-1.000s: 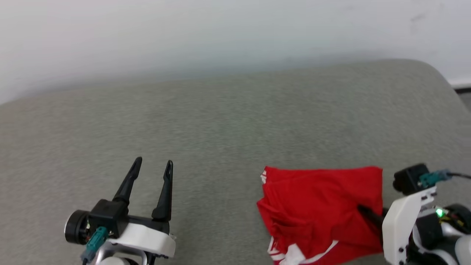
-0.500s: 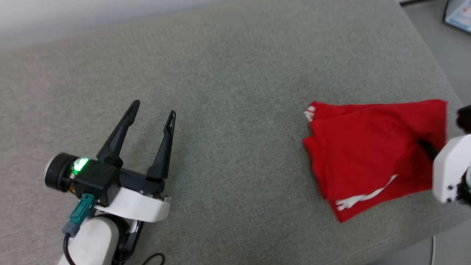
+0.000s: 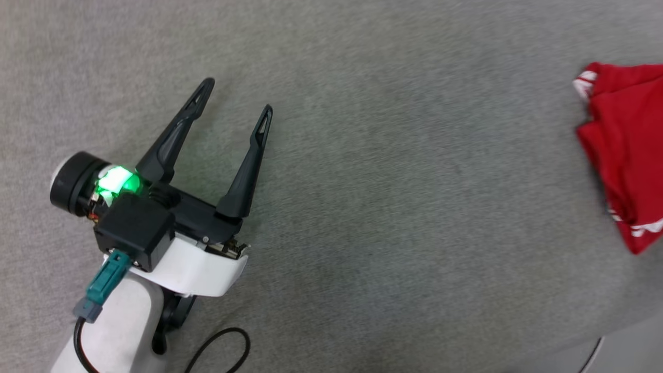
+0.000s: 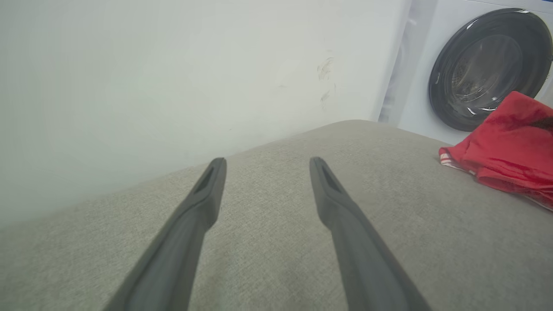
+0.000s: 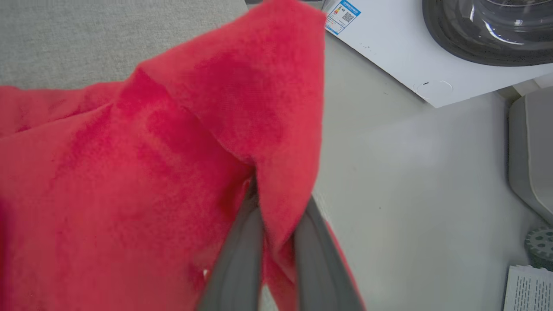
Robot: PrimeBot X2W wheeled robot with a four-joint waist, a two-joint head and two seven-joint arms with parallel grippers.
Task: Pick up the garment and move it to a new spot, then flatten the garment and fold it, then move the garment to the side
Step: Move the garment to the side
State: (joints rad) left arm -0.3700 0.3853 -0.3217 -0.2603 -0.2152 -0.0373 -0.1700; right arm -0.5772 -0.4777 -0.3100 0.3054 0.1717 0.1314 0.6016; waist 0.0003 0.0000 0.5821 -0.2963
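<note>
Right gripper [image 5: 278, 203], fingers pinched narrow on a raised fold of the red garment [image 5: 151, 172], which lies near the right edge of the grey cushion [image 3: 388, 181]; left gripper [image 3: 236, 96] spread wide, holding nothing, well apart from it.

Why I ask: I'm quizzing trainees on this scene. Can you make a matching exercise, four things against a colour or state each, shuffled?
Things:
1 left gripper
2 right gripper
3 garment
4 washer door

Colour or state:
a red
b open, empty
c dark and round
d shut on fabric

Pairs: 1-b, 2-d, 3-a, 4-c
</note>
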